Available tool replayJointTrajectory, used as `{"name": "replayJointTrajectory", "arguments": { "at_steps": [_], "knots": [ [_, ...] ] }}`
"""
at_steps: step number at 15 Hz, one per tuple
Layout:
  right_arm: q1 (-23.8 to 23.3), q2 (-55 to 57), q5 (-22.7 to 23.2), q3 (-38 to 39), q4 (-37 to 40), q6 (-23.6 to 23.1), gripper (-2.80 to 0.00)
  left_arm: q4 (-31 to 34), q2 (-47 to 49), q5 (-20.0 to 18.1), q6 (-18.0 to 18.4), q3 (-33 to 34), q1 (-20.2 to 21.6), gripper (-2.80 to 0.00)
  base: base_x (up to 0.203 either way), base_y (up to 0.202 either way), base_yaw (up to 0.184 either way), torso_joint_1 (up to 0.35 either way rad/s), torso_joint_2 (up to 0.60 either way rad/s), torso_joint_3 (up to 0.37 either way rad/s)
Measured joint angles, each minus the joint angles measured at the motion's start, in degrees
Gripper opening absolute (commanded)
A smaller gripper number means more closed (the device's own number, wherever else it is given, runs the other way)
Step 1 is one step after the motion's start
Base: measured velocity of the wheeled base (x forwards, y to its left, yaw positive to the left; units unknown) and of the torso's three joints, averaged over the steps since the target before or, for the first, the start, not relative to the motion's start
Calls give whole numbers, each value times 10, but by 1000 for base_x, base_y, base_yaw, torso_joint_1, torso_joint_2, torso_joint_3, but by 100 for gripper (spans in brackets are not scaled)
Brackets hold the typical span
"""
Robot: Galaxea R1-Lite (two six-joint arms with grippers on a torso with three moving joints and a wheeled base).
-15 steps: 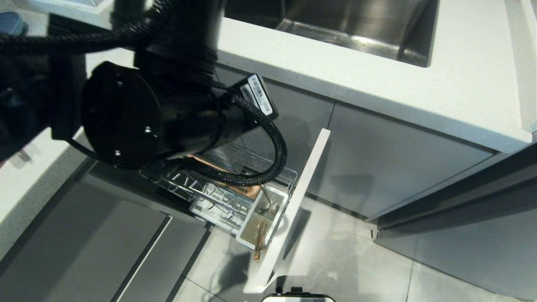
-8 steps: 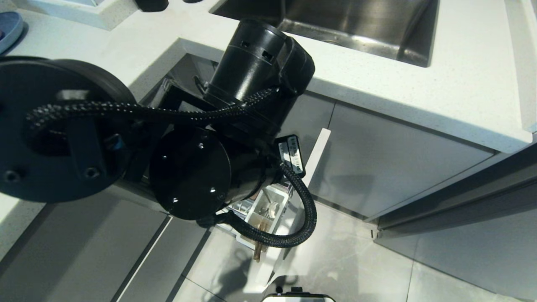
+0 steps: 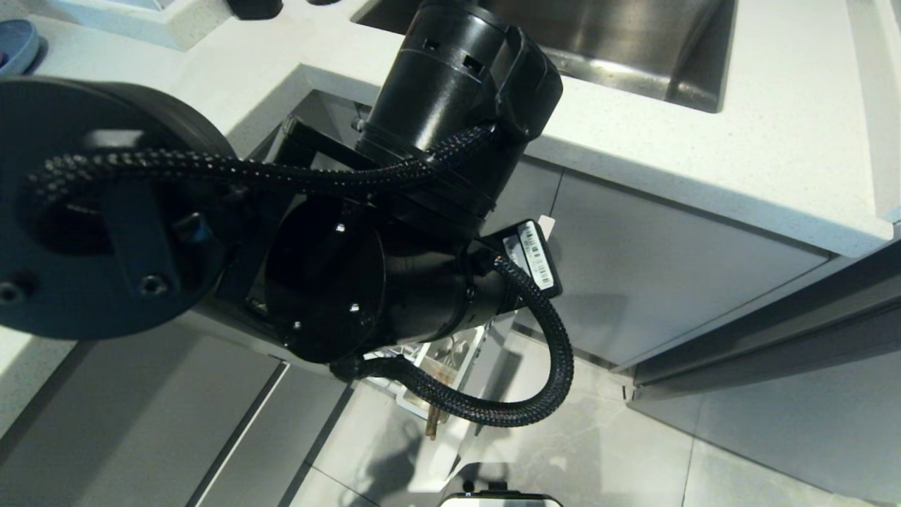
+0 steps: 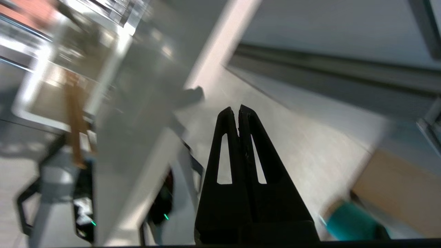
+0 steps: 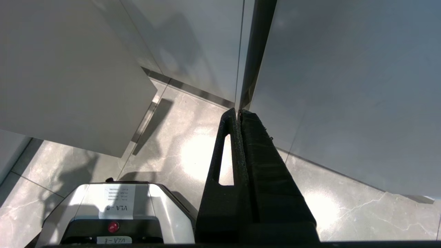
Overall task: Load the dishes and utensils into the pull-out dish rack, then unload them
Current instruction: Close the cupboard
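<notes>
Two thin light-wood chopsticks (image 3: 435,415) are seen standing in the white utensil cup (image 3: 417,403) of the chrome pull-out dish rack, so loading looks partly done. The left end effector (image 4: 239,109) is pressed closed and empty beside the rack's pale cabinet front (image 4: 144,103), probably for pushing; the right end effector (image 5: 238,112) is parked closed over the floor.

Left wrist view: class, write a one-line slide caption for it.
Shut, empty left tool beside the pale cabinet front of the pull-out dish rack, with chopsticks standing in its white utensil cup.

White counter (image 3: 704,155), steel sink (image 3: 619,49), grey cabs (image 3: 654,282), marble floor (image 3: 619,451).
</notes>
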Motion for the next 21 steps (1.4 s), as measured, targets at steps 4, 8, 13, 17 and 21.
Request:
{"name": "replayJointTrajectory", "arguments": {
  "at_steps": [4,8,13,17,21],
  "knots": [
    [0,0,0,0,0,0,-280,46,3,-137,0,0,-2,-280,0,0,0,0,0,0],
    [0,0,0,0,0,0,-280,82,22,-169,21,1,-2,-280,0,0,0,0,0,0],
    [0,0,0,0,0,0,-280,103,60,-128,46,3,1,-280,0,0,0,0,0,0],
    [0,0,0,0,0,0,-280,103,71,-90,47,4,3,-280,0,0,0,0,0,0],
    [0,0,0,0,0,0,-280,103,72,-42,59,5,12,-280,0,0,0,0,0,0]
  ]
}}
